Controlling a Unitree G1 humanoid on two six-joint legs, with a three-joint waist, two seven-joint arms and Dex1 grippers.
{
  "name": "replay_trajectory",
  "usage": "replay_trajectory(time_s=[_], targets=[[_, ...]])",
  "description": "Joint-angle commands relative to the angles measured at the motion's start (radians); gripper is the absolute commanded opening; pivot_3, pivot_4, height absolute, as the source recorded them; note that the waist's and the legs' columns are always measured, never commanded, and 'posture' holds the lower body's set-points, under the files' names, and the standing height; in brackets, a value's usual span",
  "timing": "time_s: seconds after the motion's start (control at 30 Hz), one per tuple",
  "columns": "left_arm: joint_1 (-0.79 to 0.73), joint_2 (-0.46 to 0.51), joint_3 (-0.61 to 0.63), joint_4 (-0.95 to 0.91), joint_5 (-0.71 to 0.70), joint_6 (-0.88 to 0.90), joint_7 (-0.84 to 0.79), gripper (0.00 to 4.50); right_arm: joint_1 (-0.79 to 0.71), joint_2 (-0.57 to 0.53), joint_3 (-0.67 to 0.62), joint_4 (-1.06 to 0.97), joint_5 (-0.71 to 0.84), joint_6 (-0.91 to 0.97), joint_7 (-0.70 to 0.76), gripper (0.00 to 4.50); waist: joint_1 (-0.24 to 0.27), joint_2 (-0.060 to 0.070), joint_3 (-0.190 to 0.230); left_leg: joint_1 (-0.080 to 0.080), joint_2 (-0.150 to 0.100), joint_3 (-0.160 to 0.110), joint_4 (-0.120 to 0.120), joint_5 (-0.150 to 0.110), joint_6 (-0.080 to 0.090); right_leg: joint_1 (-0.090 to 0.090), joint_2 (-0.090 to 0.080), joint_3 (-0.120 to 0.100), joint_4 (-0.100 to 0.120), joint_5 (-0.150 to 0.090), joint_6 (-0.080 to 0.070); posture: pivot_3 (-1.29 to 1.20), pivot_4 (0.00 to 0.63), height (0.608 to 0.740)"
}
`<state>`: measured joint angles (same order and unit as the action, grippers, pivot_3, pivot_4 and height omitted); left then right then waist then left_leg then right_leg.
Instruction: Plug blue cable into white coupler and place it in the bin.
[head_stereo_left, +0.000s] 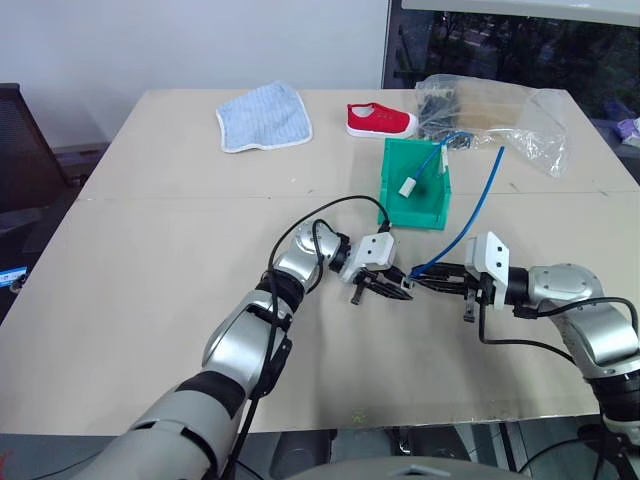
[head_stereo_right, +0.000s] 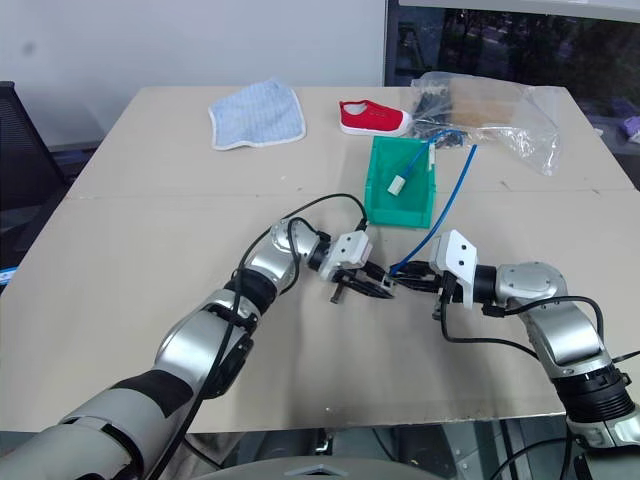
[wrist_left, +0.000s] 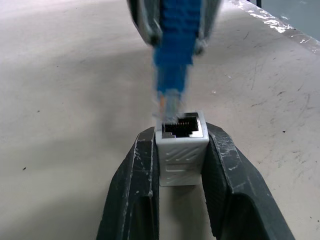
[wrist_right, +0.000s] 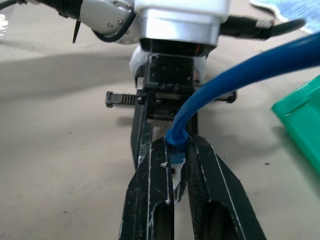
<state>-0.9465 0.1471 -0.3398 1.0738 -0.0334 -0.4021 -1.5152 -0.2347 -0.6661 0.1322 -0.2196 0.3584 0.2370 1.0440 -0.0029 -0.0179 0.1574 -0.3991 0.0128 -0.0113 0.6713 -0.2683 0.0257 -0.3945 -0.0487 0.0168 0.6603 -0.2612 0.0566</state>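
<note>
Above the table's middle my two grippers meet tip to tip. My left gripper (wrist_left: 181, 135) is shut on the white coupler (wrist_left: 181, 155), whose dark socket faces the right gripper. My right gripper (wrist_right: 177, 145) is shut on one end of the blue cable (wrist_right: 240, 75), just behind its plug. The plug's clear tip (wrist_left: 170, 107) sits at the socket's mouth, slightly to one side of it. From the right gripper (head_stereo_left: 432, 278) the cable (head_stereo_left: 470, 220) arcs up and back to a free end near the green bin (head_stereo_left: 432, 208), which stands just beyond both grippers.
Inside the bin lies a paler blue cable with a white block (head_stereo_left: 408, 186). Behind it are a red shoe (head_stereo_left: 380, 120), a clear plastic bag (head_stereo_left: 520, 120) and a striped blue cloth (head_stereo_left: 265, 115). A black cable (head_stereo_left: 340, 205) loops over my left wrist.
</note>
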Motion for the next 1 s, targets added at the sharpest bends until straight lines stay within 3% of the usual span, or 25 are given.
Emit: replay_trajectory(time_s=[0.03, 0.5, 0.73, 0.8, 0.93, 1.0], targets=[[0.006, -0.002, -0.01, 0.028, 0.044, -0.003, -0.016, 0.57, 0.009, -0.006, -0.002, -0.038, -0.001, 0.006, 0.003, 0.0, -0.001, 0.0, 0.0, 0.0, 0.0, 0.0, 0.0, 0.0, 0.0, 0.0, 0.0, 0.0, 0.0, 0.0, 0.0, 0.0, 0.15, 0.74], [0.007, -0.002, 0.011, 0.028, 0.057, 0.0, -0.016, 0.57, 0.065, 0.015, 0.089, -0.073, -0.088, 0.137, -0.102, 0.0, -0.003, -0.001, -0.001, 0.001, 0.0, -0.001, 0.0, 0.0, 0.0, 0.001, 0.0, 0.0, 0.001, 0.0, 0.0, 0.0, 0.15, 0.74], [0.013, -0.004, 0.021, 0.017, 0.06, 0.006, -0.018, 0.57, 0.092, -0.085, 0.216, -0.065, -0.163, 0.368, -0.094, 0.0, -0.007, -0.005, -0.013, 0.004, 0.0, -0.001, 0.0, 0.0, 0.0, 0.003, 0.0, 0.0, 0.001, 0.0, 0.0, 0.0, 0.15, 0.74], [0.016, -0.002, 0.025, 0.012, 0.061, 0.007, -0.02, 0.57, 0.07, -0.046, 0.179, -0.071, -0.124, 0.333, -0.113, 0.0, -0.006, -0.006, -0.016, 0.006, 0.0, -0.003, 0.0, 0.0, 0.0, 0.006, 0.0, -0.001, 0.0, 0.0, 0.0, 0.0, 0.15, 0.74], [0.024, 0.004, 0.034, 0.002, 0.059, 0.01, -0.023, 0.57, -0.04, 0.185, -0.034, -0.097, 0.117, 0.299, -0.205, 0.0, -0.018, -0.008, -0.014, 0.008, 0.002, -0.006, -0.001, 0.0, 0.0, 0.009, 0.002, -0.004, -0.001, 0.0, -0.001, 0.0, 0.15, 0.74], [0.029, 0.005, 0.048, -0.006, 0.053, 0.017, -0.02, 0.57, -0.088, 0.226, -0.1, -0.101, 0.194, 0.33, -0.208, 0.0, -0.019, -0.007, -0.012, 0.008, 0.002, -0.006, -0.001, 0.0, 0.0, 0.008, 0.002, -0.003, 0.001, 0.0, -0.001, 0.0, 0.15, 0.74]])
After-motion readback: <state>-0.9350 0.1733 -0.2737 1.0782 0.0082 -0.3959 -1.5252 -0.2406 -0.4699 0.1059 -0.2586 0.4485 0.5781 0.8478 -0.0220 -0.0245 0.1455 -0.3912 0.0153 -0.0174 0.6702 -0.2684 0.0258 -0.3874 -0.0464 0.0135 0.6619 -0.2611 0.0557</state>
